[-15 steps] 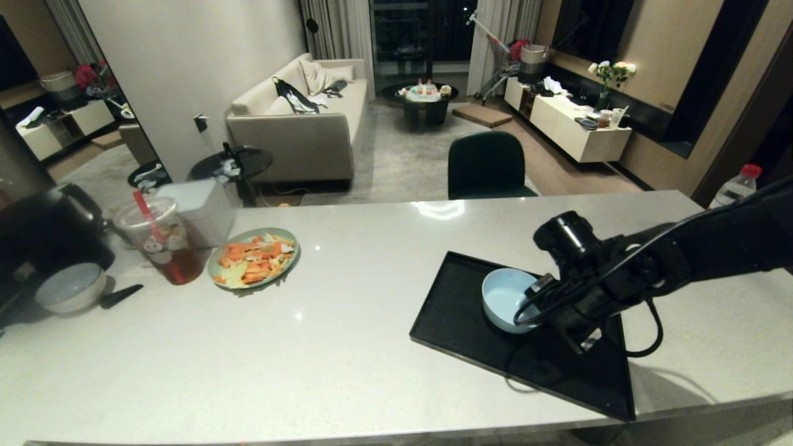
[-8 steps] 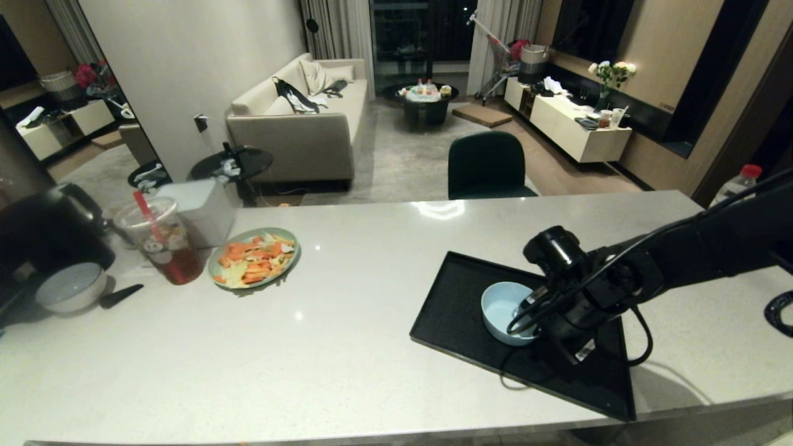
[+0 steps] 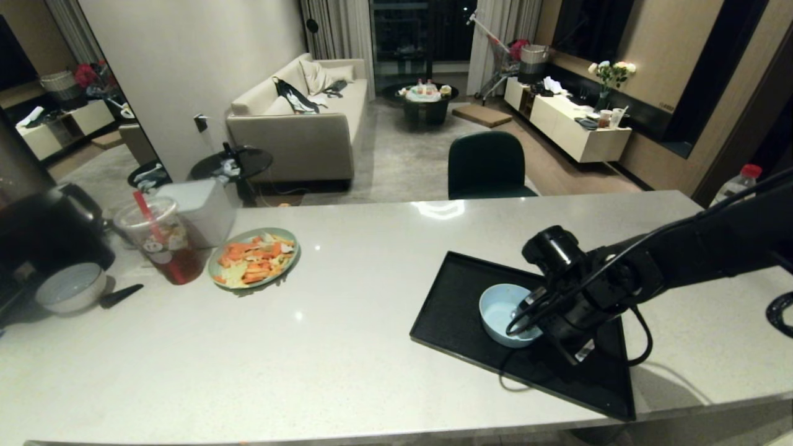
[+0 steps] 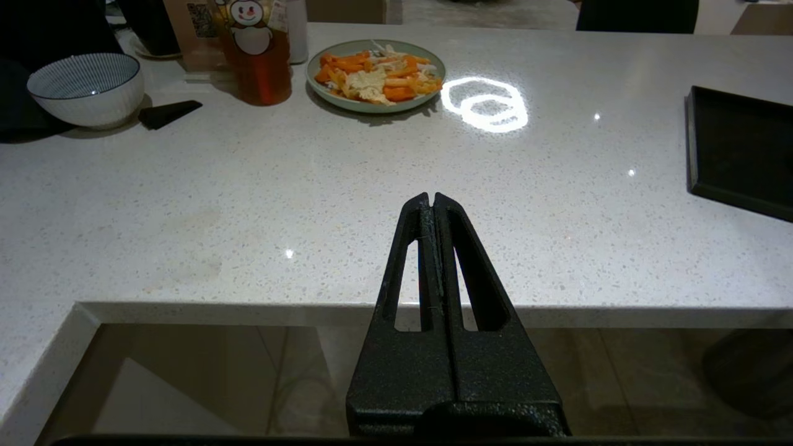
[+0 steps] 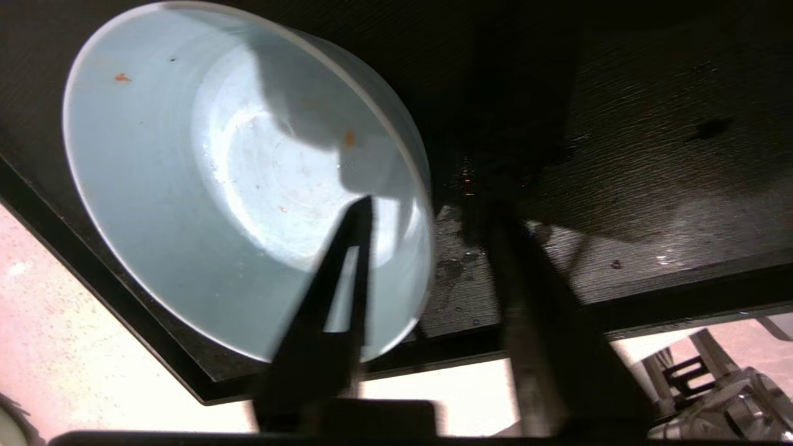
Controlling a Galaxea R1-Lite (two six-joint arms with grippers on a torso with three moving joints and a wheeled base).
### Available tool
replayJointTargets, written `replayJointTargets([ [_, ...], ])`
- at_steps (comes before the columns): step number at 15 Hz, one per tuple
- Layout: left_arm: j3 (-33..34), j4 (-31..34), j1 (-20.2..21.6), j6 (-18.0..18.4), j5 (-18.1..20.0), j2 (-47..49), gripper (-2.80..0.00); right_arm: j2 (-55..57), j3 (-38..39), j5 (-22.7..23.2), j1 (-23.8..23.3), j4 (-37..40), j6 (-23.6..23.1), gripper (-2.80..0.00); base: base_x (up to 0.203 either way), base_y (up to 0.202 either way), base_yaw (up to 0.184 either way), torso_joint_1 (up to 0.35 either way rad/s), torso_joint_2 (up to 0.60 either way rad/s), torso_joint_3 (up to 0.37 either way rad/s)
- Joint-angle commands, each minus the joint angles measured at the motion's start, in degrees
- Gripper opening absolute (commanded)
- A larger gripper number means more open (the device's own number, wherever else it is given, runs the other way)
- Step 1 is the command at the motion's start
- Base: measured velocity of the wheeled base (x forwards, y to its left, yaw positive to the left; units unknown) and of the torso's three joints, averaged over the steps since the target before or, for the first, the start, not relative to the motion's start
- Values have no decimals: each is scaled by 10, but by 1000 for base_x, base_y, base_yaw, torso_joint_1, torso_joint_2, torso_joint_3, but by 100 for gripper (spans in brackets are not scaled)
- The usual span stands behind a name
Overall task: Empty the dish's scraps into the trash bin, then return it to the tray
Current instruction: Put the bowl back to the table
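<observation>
The pale blue dish (image 3: 499, 305) sits upright on the black tray (image 3: 455, 310) at the right of the counter. In the right wrist view the dish (image 5: 217, 186) holds only a couple of tiny orange specks of scraps (image 5: 349, 139). My right gripper (image 5: 424, 204) is open astride the dish's near rim, with one finger (image 5: 347, 260) inside the dish and the other over the tray (image 5: 650, 155), neither pressing the wall. My left gripper (image 4: 432, 197) is shut and empty, parked at the counter's front edge. The trash bin is out of view.
At the counter's far left stand a green plate of orange peels (image 3: 253, 257), a drink cup (image 3: 162, 244), a white ribbed bowl (image 3: 70, 287) and a black kettle (image 3: 43, 229). A water bottle (image 3: 734, 186) stands at the far right corner.
My right arm sank and set the tilted dish down flat on the tray. Its fingers then opened off the rim. The left arm has not moved.
</observation>
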State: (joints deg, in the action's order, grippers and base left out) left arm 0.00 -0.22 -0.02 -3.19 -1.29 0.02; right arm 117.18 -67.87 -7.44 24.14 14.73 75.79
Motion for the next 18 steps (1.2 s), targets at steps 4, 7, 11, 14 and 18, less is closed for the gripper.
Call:
replayJointTargets([
  [4, 0, 0, 0, -1, 0, 1, -280, -12, 2, -7, 0, 21, -5, 0, 0, 0, 0, 0, 0, 0],
  [7, 0, 0, 0, -1, 0, 1, -280, -36, 5, -24, 17, 12, -44, 0, 0, 0, 0, 0, 0, 0],
  [11, 0, 0, 0, -1, 0, 1, -280, -61, 8, -73, 67, -20, -130, 0, 0, 0, 0, 0, 0, 0],
  [14, 0, 0, 0, -1, 0, 1, -280, -86, 7, -81, 103, -23, -176, 0, 0, 0, 0, 0, 0, 0],
  [18, 0, 0, 0, -1, 0, 1, -280, -130, 39, -116, 120, -24, -233, 0, 0, 0, 0, 0, 0, 0],
])
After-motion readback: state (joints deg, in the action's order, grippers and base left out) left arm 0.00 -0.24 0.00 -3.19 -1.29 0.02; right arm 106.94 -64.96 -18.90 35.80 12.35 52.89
